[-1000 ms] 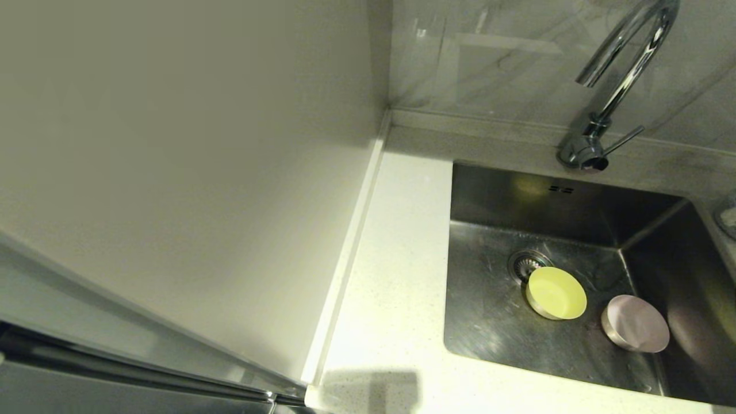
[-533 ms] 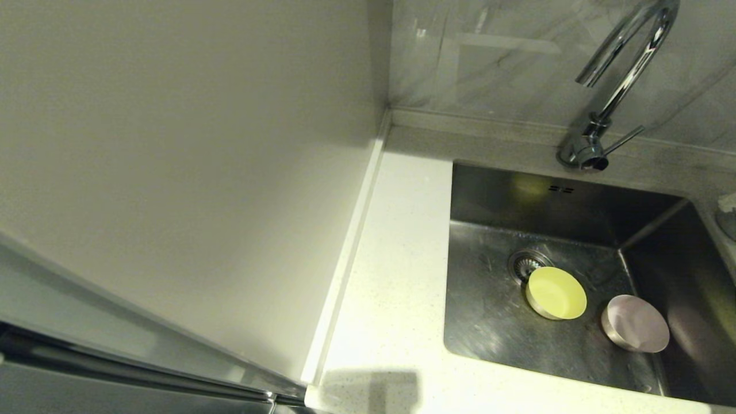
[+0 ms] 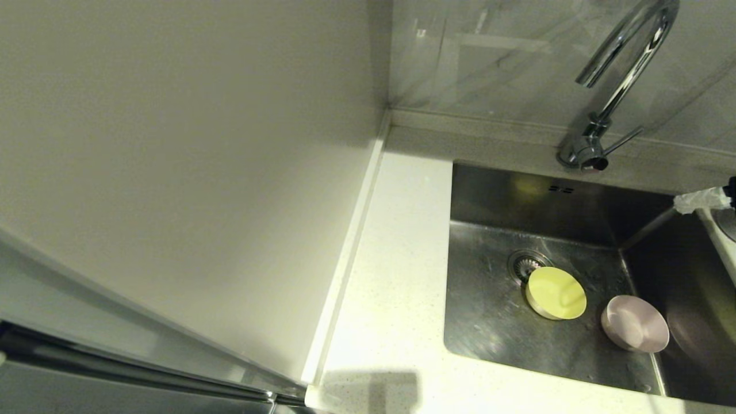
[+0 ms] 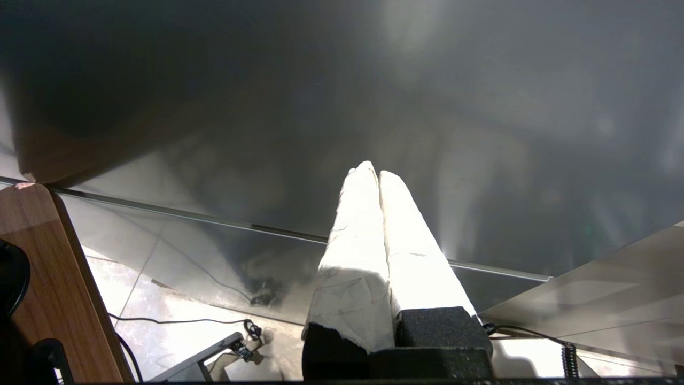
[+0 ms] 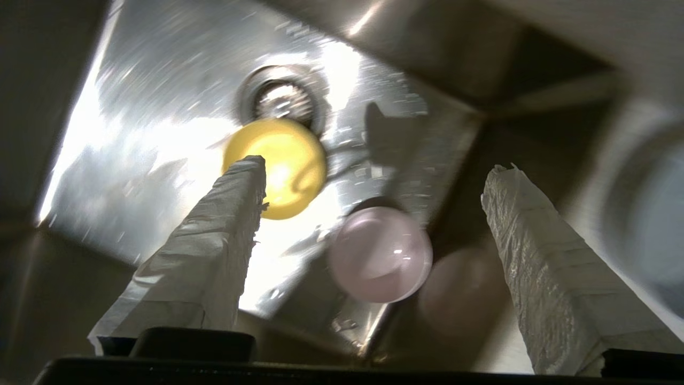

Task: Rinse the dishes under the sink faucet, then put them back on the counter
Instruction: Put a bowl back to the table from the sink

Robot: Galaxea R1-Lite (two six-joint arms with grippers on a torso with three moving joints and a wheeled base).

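Note:
The yellow-green bowl [image 3: 556, 293] lies in the sink [image 3: 489, 322], touching the drain [image 3: 526, 263]. Right of it the pink bowl [image 3: 635, 323] rests against the basin's right wall. My right gripper [image 5: 374, 166] hangs open above the basin's right side, holding nothing; the pink bowl [image 5: 379, 254] shows between its fingers and the yellow-green bowl [image 5: 283, 166] beside one of them. One wrapped fingertip [image 3: 704, 200] pokes in at the head view's right edge. The grey-blue bowl [image 5: 649, 224] is a blur on the rim right of the sink. My left gripper [image 4: 374, 171] is shut and empty, parked low, away from the sink.
The chrome faucet [image 3: 624, 75] arches over the sink's far side, its lever [image 3: 624, 140] pointing right. The speckled counter [image 3: 397, 276] runs left of and in front of the basin, bounded by a raised strip [image 3: 351, 247] and an off-white panel [image 3: 190, 172].
The right gripper's wrapped fingertip has come into the head view from the right edge, over the sink's far right corner. Both bowls in the basin stay where they were.

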